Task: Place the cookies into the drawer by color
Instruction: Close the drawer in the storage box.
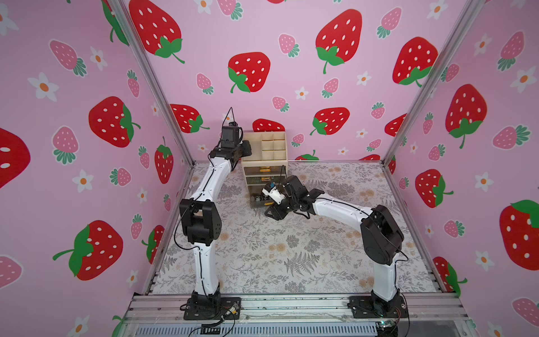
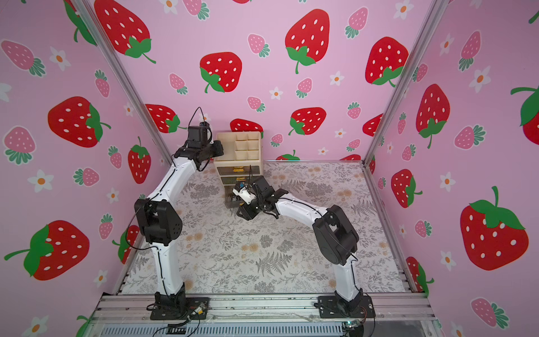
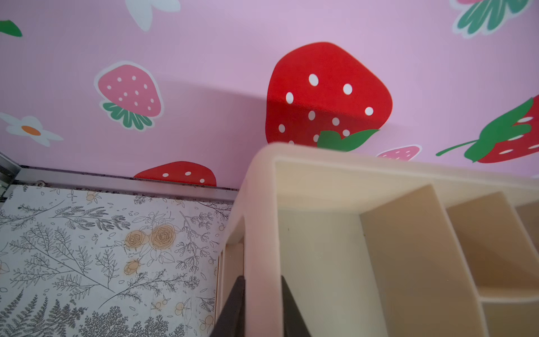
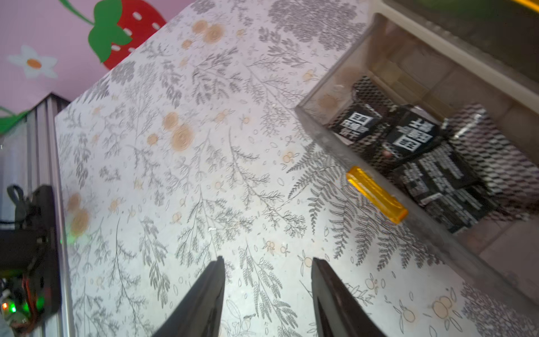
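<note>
The organizer (image 1: 264, 160) stands at the rear of the floral mat (image 1: 291, 248), against the back wall and left of centre. Its divided tray top faces up.

Left gripper (image 3: 261, 278): positioned at the organizer's upper left edge. One finger (image 3: 233, 306) lies outside the tray's side wall and the other inside. Both press against the wall, so the gripper is clamped narrowly on the organizer.

Right gripper (image 4: 268, 259): positioned low over the mat, just in front of the organizer. The fingers stand moderately apart with nothing between them. The tips do not touch the mat.

Bottom drawer (image 4: 326, 137): pulled out toward the front. Its gold handle (image 4: 376, 194) is near the right gripper but apart from it.

Cookies (image 4: 414, 137): several black packets with white labels lie piled inside the bottom drawer.

The two upper drawers (image 1: 264, 169) are closed. Their contents cannot be made out.
</note>
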Robot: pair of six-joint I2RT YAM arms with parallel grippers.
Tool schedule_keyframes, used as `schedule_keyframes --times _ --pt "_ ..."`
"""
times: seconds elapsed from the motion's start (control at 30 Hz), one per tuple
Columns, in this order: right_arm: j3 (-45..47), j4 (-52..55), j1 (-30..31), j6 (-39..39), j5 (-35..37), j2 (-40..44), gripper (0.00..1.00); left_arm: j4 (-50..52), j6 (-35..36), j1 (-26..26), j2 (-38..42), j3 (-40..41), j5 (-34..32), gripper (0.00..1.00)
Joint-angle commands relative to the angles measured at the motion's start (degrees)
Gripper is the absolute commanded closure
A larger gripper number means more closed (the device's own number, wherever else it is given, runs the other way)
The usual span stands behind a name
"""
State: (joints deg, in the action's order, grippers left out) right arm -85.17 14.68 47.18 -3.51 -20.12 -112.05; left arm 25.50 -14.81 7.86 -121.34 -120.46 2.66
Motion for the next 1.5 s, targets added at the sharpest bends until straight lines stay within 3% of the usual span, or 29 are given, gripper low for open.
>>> schedule_keyframes --times 0.0,0.07,0.43,0.73,1.47 --pt "4.85 -6.32 1.84 -12.84 -1.15 1.42 0.47 5.38 -0.86 1.1 -0.43 0.65 2.75 0.79" --pt "4.3 -6.38 1.95 -16.33 0.61 -0.34 0.47 5.07 -0.7 1.17 -0.39 0.6 1.93 0.74" --pt "-9.96 -3.54 1.63 -25.15 12.99 -14.07 0.53 5.12 0.05 1.89 0.31 0.46 1.39 0.73" --pt "-19.73 -1.63 0.27 -27.81 18.37 -21.26 0.55 4.71 0.23 2.02 -0.04 1.41 1.95 0.73" --pt "-41.74 4.07 -1.19 -33.64 22.87 -34.44 0.55 4.12 0.31 2.63 0.58 3.64 3.69 0.74"
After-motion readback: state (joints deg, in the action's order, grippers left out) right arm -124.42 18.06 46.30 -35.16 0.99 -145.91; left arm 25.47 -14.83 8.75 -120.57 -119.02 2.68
